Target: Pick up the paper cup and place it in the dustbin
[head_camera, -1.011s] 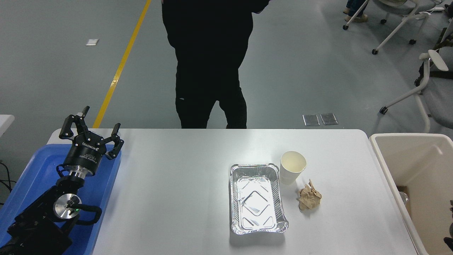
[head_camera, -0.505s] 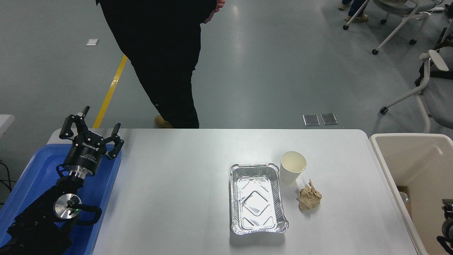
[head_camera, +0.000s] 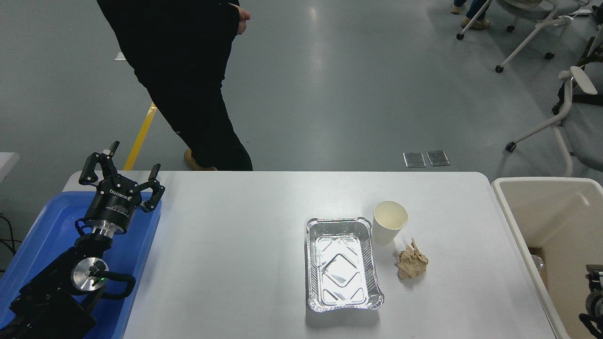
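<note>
We note the right gripper (head_camera: pixel 594 296) has crept a little further into the lower right edge of the frame since half a second ago; only a sliver shows, over the dustbin (head_camera: pixel 506 214), so we cannot tell how its fingers stand. A second ago barely a trace of it showed. We judge it is now holding still over the dustbin.

The person (head_camera: pixel 188 84) in dark clothes has walked from top centre toward the upper left, away from the table's far side.

Paper cup (head_camera: pixel 389 222): upright, right of centre on the white table (head_camera: pixel 235 259), just beside the foil tray (head_camera: pixel 343 263), unmoved. Crumpled brown paper ball (head_camera: pixel 412 264) lies near, below it.

Containers: cup and foil tray look empty. Something small lies in the dustbin at the right edge; we cannot tell what. Left gripper (head_camera: pixel 121 176) parked over the blue tray (head_camera: pixel 42 230), lower left, fingers spread, holding nothing.
</note>
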You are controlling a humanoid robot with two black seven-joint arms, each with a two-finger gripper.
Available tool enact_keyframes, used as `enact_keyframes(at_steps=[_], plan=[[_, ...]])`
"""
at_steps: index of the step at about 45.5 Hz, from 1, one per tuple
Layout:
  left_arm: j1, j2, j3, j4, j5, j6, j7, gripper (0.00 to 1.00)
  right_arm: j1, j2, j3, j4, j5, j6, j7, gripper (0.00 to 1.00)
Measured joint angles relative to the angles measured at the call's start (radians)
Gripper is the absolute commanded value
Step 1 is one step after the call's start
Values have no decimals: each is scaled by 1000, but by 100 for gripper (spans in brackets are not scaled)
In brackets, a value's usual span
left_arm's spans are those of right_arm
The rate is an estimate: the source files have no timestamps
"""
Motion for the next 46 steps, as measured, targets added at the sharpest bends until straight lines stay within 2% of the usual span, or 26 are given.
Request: enact_keyframes(at_steps=[46], plan=[[0,0,0,0,0,0,0,98,21,-7,0,6,0,3,0,100]])
